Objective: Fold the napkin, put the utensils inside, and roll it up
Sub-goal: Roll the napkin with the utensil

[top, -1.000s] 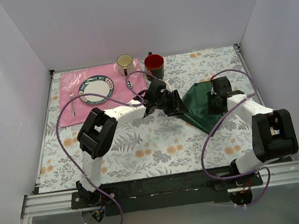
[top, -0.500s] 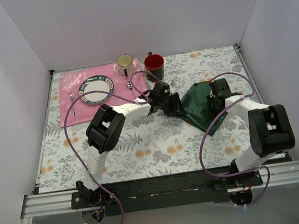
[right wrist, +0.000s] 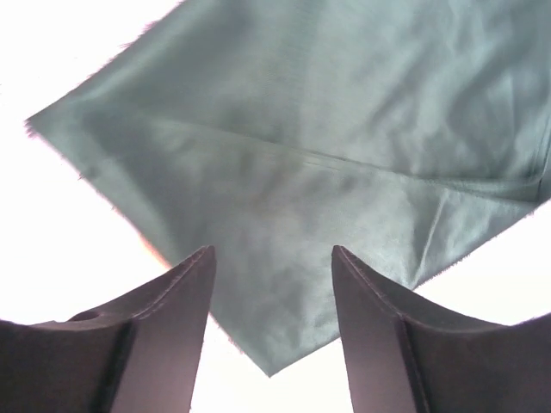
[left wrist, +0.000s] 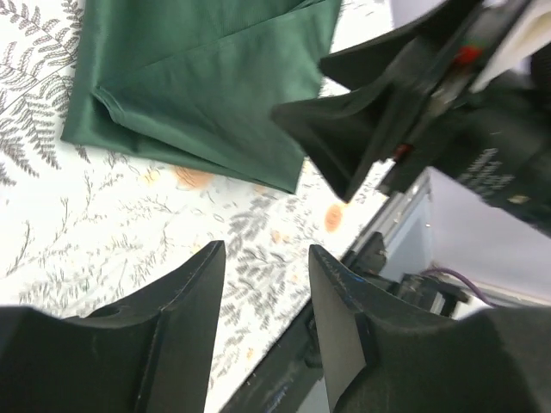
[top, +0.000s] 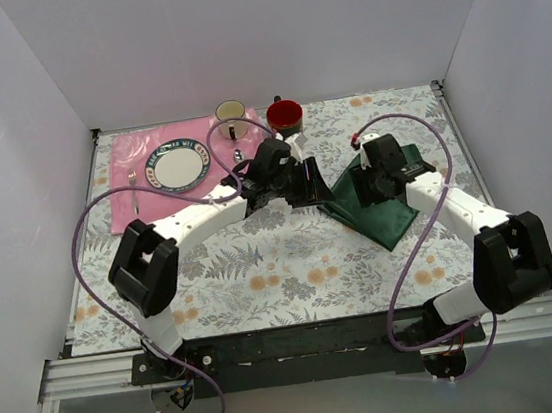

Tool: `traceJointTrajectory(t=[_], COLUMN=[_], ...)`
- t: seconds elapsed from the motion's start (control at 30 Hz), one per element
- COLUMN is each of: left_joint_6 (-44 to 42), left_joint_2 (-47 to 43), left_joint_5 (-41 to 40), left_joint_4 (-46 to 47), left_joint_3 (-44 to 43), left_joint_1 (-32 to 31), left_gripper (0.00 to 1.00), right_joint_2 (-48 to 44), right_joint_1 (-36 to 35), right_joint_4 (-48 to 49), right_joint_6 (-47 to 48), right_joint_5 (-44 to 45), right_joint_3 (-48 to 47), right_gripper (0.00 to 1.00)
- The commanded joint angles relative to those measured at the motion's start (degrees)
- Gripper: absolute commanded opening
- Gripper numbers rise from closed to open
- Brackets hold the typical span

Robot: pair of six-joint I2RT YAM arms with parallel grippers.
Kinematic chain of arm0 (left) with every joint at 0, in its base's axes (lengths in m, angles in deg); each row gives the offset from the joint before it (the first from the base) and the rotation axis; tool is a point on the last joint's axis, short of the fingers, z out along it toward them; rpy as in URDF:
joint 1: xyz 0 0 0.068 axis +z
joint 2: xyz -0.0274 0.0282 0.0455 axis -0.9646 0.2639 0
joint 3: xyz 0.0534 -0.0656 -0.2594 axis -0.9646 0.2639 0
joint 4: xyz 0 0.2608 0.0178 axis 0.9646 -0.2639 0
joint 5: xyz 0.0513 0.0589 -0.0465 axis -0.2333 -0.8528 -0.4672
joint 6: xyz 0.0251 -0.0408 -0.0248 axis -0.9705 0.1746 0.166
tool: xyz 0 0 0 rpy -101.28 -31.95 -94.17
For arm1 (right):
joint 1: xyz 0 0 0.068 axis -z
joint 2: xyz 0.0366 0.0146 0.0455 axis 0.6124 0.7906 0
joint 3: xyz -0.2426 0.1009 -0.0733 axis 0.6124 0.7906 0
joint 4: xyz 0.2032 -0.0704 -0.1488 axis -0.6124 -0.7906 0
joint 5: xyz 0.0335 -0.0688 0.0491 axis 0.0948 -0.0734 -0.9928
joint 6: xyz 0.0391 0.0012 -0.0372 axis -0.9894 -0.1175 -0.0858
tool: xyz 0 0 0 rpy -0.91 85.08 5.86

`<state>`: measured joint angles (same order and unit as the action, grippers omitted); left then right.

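The dark green napkin [top: 396, 214] lies folded flat on the floral tablecloth, right of centre. It also shows in the left wrist view [left wrist: 207, 77] and fills the right wrist view [right wrist: 327, 146]. My left gripper [top: 312, 190] is open and empty, just left of the napkin's left corner; its jaws [left wrist: 263, 254] hang above bare tablecloth. My right gripper [top: 369, 187] is open and empty, hovering over the napkin's upper left part [right wrist: 271, 254]. The utensils, a silver fork and spoon, lie on the pink placemat.
A pink placemat [top: 129, 199] lies at the back left with a plate [top: 178, 166] and a small silver fork [top: 133, 184]. A cream mug [top: 232, 119] and a red mug [top: 285, 117] stand at the back. White walls enclose the table.
My right gripper has moved left over the napkin. My left arm's elbow has swung out left and its gripper has drawn back a little. The napkin now lies flatter and squarer.
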<state>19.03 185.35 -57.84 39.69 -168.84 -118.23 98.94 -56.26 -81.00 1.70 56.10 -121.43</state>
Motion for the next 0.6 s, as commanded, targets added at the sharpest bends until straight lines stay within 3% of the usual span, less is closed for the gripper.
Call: traceJointTrajectory(t=[0.0,0.07,0.23,0.4,0.57], left_joint_6=[0.48,0.65,0.22,-0.40,-0.05], left_joint_2=[-9.13,-11.59,-17.83,-20.91,-23.02], left_joint_5=[-1.30,-1.04,0.19,0.80,1.33], left_joint_4=[0.16,0.86,0.69,0.95,1.39], left_joint_3=[5.14,8.83,14.02,17.45,19.21], left_joint_1=[1.78,3.01,5.73,6.53,6.61], left_gripper=[0.44,0.44,0.45,0.45,0.45], right_joint_2=[-3.64,-4.34,-1.80,-0.92,1.37], right_joint_1=[-2.76,-4.86,-7.16,-8.13,-9.88], right_joint_4=[-1.11,0.20,-6.99,-7.79,-7.52], right_joint_6=[8.83,14.17,15.70,17.90,19.66], right_joint_5=[-4.02,-6.66,-4.55,-9.30,-8.61], right_joint_3=[0.48,3.28,1.54,0.58,0.40], right_gripper=[0.65,0.67,0.69,0.64,0.62])
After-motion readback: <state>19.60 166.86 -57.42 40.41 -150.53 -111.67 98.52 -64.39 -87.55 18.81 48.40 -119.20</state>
